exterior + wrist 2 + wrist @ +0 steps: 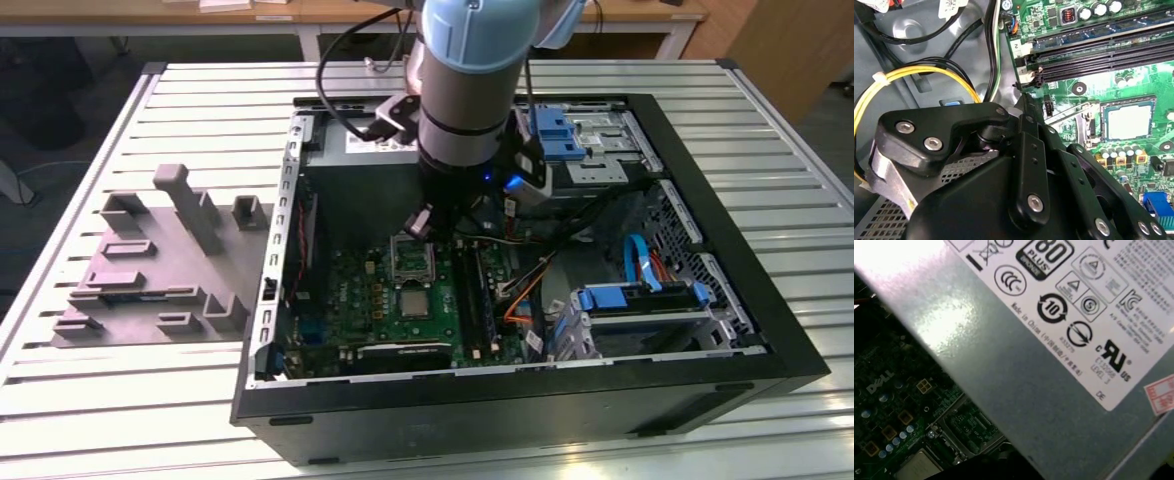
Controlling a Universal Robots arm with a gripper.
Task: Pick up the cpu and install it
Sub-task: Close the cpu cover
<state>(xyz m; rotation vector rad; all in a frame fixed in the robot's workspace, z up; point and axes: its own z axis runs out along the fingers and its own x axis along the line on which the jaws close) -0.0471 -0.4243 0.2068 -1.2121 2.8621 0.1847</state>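
1. Over the far end of the large green circuit board (350,300), the jaws hang beneath the thick blue-grey robot arm (467,80), inside the open black computer case (754,340). They are fully shut. I can make out nothing held in them.
2. The cpu (415,301), a small flat square chip with a pale silvery top, lies flat on the board and apart from the jaws. In the second wrist view it (1128,121) sits inside a silver rectangular socket frame (1106,102). In the exterior view a silver hinged plate (411,258) lies between it and the jaws, apparently swung open.
3. Further out are long black memory slots (1104,55), a yellow cable bundle (919,75) and a grey metal power-supply box with a printed label (1019,380). The case rests on a pale slatted desk (120,430), beside a grey moulded fixture block (147,270).
4. I judge that the chip looks seated or nearly seated, so the work is at the socket.
   - Any contact should come straight down and square to the chip's edges.
   - It should be light, and should not slide the chip across the contacts beneath.
   - The arm must stay clear of the open plate, the memory slots and the loose cables.
5. Several things are hidden or unclear.
   - The jaw tips are hard to pick out among black linkage in the second wrist view.
   - The arm's bulk shades them in the exterior view.
   - The first wrist view cuts off the chip (916,467) at its edge.
   - I cannot tell whether the chip lies fully level in its frame.
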